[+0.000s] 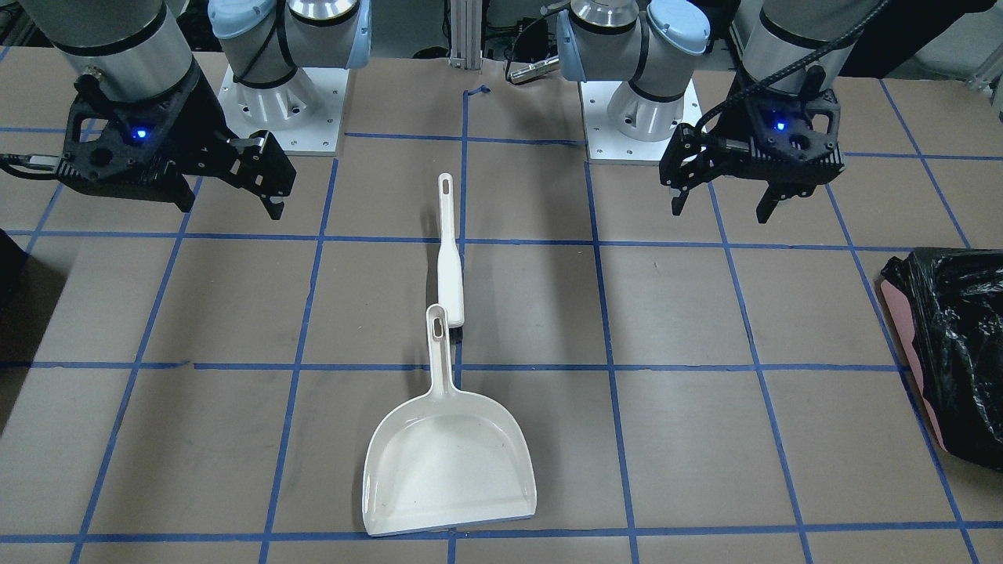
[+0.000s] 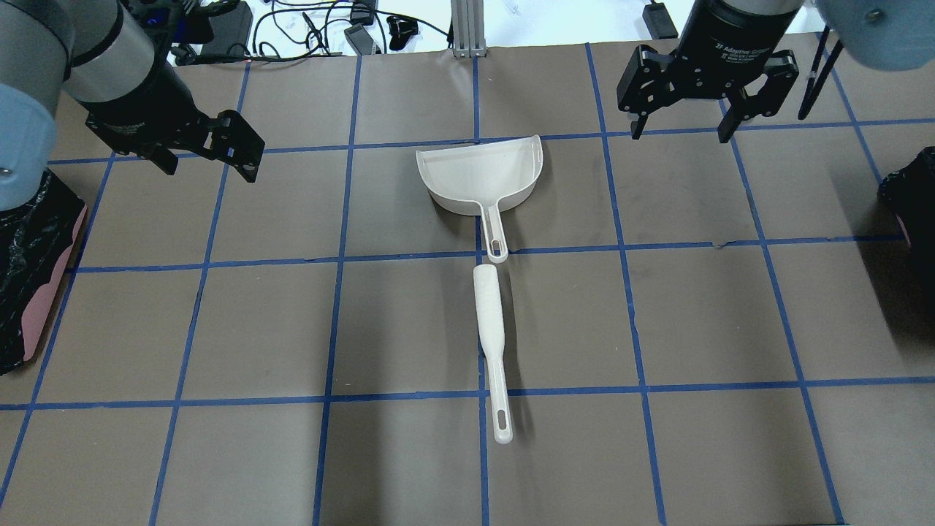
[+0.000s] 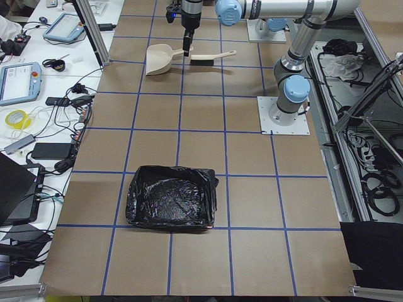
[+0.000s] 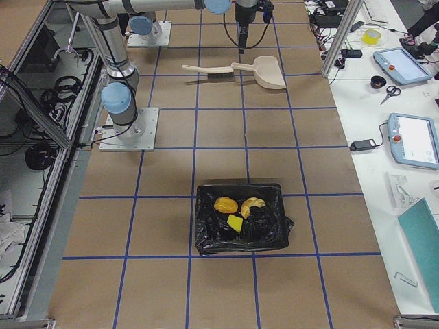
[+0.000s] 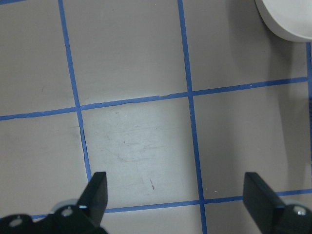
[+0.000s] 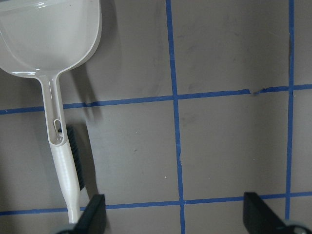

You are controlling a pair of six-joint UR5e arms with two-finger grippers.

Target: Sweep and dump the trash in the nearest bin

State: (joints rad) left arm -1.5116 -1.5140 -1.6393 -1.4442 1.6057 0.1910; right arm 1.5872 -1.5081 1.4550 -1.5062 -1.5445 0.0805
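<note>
Left gripper [image 5: 175, 176]: jaws spread wide with nothing between them. It hangs over bare table, and only a rim of the dustpan shows at the corner of its wrist view.
Right gripper [image 6: 174, 196]: just as wide apart and holding nothing. It hovers above the table to one side of the dustpan handle and the brush.
White plastic dustpan [image 2: 478, 172]: lies flat mid-table between the 2 arms, mouth facing away from the robot, handle pointing back toward it.
White long-handled brush [image 2: 488, 299]: lies in line with the dustpan on the robot's side. Its head is just beside the tip of the dustpan handle; I can't tell whether they touch. Dark bristles show along one edge in the right wrist view.
Black-bagged bin [image 4: 206, 240]: sits at the robot's right end of the table, well apart from both grippers, with all 3 bits of trash inside.
Wrinkled orange-brown lump [image 4: 225, 204]: in that bin, on the side nearer the robot.
Pale cream curved piece [image 4: 252, 204]: just beside the lump.
Small yellow sponge wedge [image 4: 235, 223]: between those 2, a little nearer the camera.
Second black-bagged bin [image 3: 135, 207]: at the robot's left end.
Brown table with a blue tape grid [image 2: 256, 329]: carries everything.
</note>
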